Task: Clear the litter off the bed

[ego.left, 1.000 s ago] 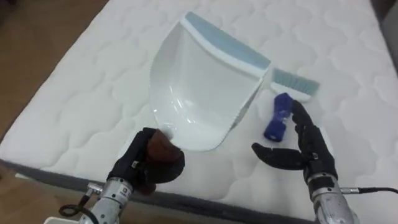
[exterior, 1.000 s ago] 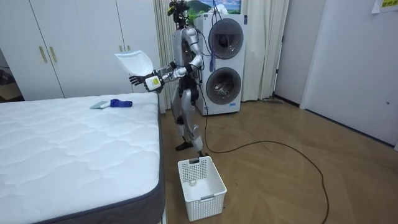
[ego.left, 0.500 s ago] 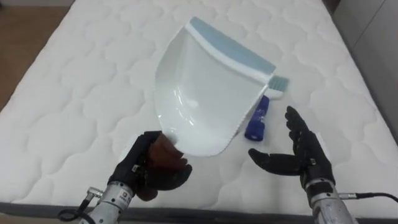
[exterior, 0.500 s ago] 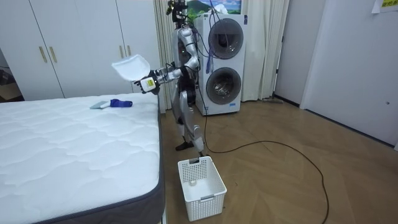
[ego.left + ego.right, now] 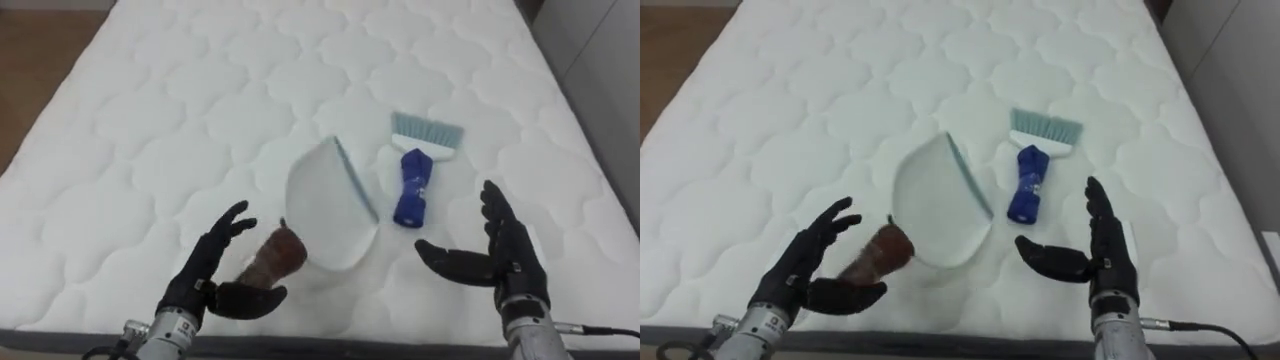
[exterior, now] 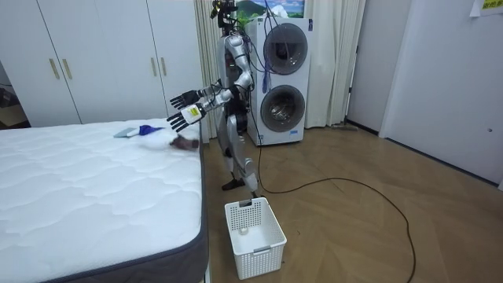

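White quilted bed (image 5: 130, 110) forms the working surface. In the room view the robot stands upright at its edge, both arms extended over the mattress.

1. Dustpan (image 5: 330, 210): white, with a pale blue lip. It sits on the mattress just ahead of the left robot hand (image 5: 205, 285), tilted up on one side rather than flat. Its brown handle (image 5: 275, 255) points back toward that hand and lies in the gap between the thumb and the fingers. Whether handle and hand touch cannot be told. This orientation probably keeps the handle within easy reach for a fresh grasp.

2. Brush (image 5: 412, 185): blue grip, pale bristles. It lies flat just beyond the right robot hand (image 5: 500, 262), close beside the dustpan's lip but apart from it. The grip end faces the robot and the bristles face away, which suits a pick-up by the right side.

3. Hand state: the left robot hand is spread wide and holds nothing. The right robot hand is likewise spread, palm turned inward, thumb toward the dustpan, empty.

4. Surroundings: a white basket (image 6: 254, 228) stands on the floor beside the robot, well apart from both hands. Two stacked washing machines (image 6: 281, 79) stand beyond it.

Judgement: both tools lie on the bed itself, so the mattress is not yet clear.
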Motion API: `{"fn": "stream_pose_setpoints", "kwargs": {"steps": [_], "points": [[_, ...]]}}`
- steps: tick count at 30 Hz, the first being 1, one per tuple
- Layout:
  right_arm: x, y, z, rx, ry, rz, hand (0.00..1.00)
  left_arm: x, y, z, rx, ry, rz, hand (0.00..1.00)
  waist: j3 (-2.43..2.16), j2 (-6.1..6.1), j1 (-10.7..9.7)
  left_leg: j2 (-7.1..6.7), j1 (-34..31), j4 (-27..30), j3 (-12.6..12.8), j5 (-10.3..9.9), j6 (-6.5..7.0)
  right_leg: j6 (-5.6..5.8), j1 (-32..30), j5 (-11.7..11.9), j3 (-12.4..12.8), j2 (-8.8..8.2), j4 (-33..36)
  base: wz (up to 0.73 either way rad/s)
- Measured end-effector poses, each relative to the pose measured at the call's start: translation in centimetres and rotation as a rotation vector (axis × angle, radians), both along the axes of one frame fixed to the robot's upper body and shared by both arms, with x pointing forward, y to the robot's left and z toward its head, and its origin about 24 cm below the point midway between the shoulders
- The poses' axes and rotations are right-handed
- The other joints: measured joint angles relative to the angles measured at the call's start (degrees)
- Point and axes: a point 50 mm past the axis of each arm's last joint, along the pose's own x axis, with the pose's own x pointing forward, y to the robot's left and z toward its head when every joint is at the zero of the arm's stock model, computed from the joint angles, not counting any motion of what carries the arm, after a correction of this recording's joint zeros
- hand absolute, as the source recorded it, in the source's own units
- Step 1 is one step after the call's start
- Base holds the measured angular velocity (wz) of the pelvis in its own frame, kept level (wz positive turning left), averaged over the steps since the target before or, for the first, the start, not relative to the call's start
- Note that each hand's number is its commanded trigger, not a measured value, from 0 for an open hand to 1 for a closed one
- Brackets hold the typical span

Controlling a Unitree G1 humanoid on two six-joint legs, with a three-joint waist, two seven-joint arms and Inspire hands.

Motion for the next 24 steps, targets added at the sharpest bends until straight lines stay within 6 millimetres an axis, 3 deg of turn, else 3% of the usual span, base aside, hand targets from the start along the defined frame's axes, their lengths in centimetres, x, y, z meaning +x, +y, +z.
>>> {"fn": "stream_pose_setpoints", "kwargs": {"steps": [8, 15, 18, 24], "points": [[-1.3, -0.6, -1.3, -0.017, 0.075, -0.061, 0.00, -2.4, 1.4, -3.3, -0.039, 0.161, 0.141, 0.00, 0.16, 0.53, 0.1, -0.03, 1.0, -0.4, 0.0, 0.0, 0.00, 0.07, 1.0, 0.1, -0.1, 0.04, -0.4, 0.00], [-3.2, -2.1, -3.4, 0.005, 0.186, -0.193, 0.00, -4.1, 3.0, -4.8, -0.074, 0.226, 0.330, 0.00, 0.18, 0.21, 0.3, -0.03, 2.0, -0.5, -0.1, 0.0, 0.00, 0.14, 2.0, 0.0, 0.0, 0.02, -1.0, 0.01], [-4.5, -3.7, -4.0, 0.002, 0.223, -0.308, 0.00, -5.0, 4.3, -5.0, -0.069, 0.231, 0.434, 0.00, 0.14, -0.15, 0.8, 0.00, 2.0, -0.5, -0.1, 0.0, 0.00, 0.13, 2.3, 0.0, 0.0, 0.07, -1.0, 0.00], [-9.9, -7.0, -6.3, -0.024, 0.395, -0.594, 0.00, -8.6, 7.0, -6.2, 0.007, 0.300, 0.639, 0.00, -0.12, -0.83, 0.9, 0.07, 3.1, -0.6, -0.7, -0.3, -0.35, 0.21, 4.0, -0.1, -0.7, -0.04, -2.6, 0.08]]}}
